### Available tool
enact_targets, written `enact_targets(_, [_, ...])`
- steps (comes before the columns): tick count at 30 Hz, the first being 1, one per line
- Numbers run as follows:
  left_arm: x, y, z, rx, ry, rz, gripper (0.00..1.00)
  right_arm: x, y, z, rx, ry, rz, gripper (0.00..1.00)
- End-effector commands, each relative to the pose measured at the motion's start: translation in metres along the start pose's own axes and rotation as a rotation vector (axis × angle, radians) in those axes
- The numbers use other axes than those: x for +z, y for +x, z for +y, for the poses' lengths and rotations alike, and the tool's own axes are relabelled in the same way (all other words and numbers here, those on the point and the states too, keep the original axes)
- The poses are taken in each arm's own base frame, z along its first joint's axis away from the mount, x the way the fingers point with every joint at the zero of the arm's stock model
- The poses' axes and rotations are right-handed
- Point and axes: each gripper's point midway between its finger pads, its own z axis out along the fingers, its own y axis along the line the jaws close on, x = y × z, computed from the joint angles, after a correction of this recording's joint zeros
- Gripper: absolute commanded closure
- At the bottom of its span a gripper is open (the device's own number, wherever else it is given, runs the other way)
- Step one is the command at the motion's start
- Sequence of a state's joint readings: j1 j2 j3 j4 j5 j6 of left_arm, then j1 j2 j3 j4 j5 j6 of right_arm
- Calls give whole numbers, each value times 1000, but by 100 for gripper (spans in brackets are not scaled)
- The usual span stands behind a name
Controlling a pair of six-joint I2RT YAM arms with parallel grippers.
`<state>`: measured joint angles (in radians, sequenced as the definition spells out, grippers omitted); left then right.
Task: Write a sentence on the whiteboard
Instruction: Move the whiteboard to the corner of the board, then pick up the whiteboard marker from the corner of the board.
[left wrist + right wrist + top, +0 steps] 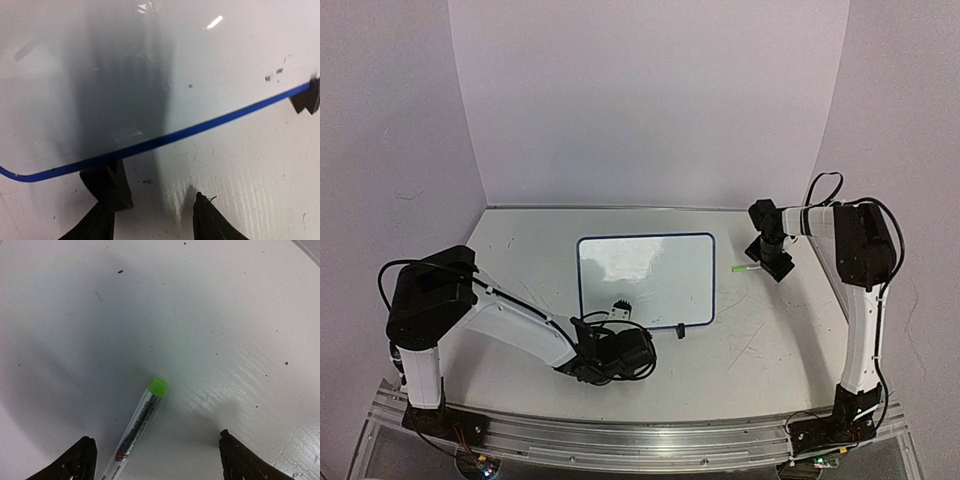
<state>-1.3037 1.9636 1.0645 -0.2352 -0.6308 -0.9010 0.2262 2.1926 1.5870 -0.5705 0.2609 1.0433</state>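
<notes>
Pale lilac walls enclose a scuffed white counter (760, 340). The whiteboard (645, 270) lies flat at its centre, and no writing shows on it.

The left end effector (152, 200) sits at the board's near edge with its jaws parted and nothing between them. The right end effector (155, 437) hangs wide open over the marker (137, 427), gripping nothing.

Risks:
- The marker lies askew and off-centre between the right jaws, so closing may roll it or pinch it crooked.
- Its green end looks like a cap, and writing would fail with that on.
- The board is glossy and rests on small feet, so it may slide under pen pressure if left unsteadied.

Only the overhead view shows the board and marker well apart. Only the right wrist view shows how the marker lies between the jaws. Only the left wrist view shows the blue rim (200, 129) and a black foot (306, 97) up close.
</notes>
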Motion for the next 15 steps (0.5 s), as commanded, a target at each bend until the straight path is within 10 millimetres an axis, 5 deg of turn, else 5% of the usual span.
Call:
enact_targets(1, [-33,-10,-9,26,90,-17,42,4,-5,2,-51,57,-36,17])
enact_targets(11, [-107,-60,-13,69,326,-134,28,20,19,3,-48,74,55,40])
enact_targets(15, [-144,-92,-14,63,416,-219,25,17,25,-7,-9,86,76,72])
